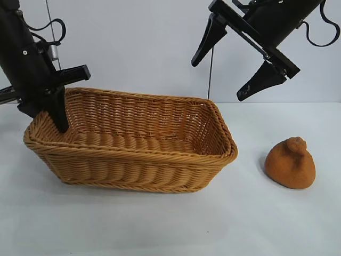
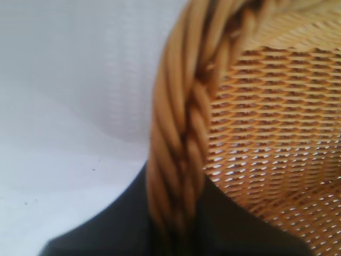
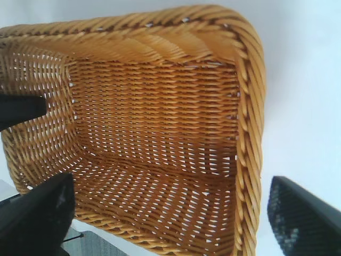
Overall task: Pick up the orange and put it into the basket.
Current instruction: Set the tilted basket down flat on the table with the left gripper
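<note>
While the orange point(image 1: 291, 163) is left on the table point(image 1: 160, 224), well apart from the basket's point(image 1: 130, 160) right end, the right gripper point(image 1: 234, 58) is held high above that same end, fingers spread wide, nothing gripped. The left gripper point(image 1: 53, 104) is set at the basket's left end, one finger inside, its braided rim caught between the fingers.

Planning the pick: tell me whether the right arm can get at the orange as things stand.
Probably yes. The right gripper hangs open above the basket, and the orange sits alone on the table with nothing over it.
</note>
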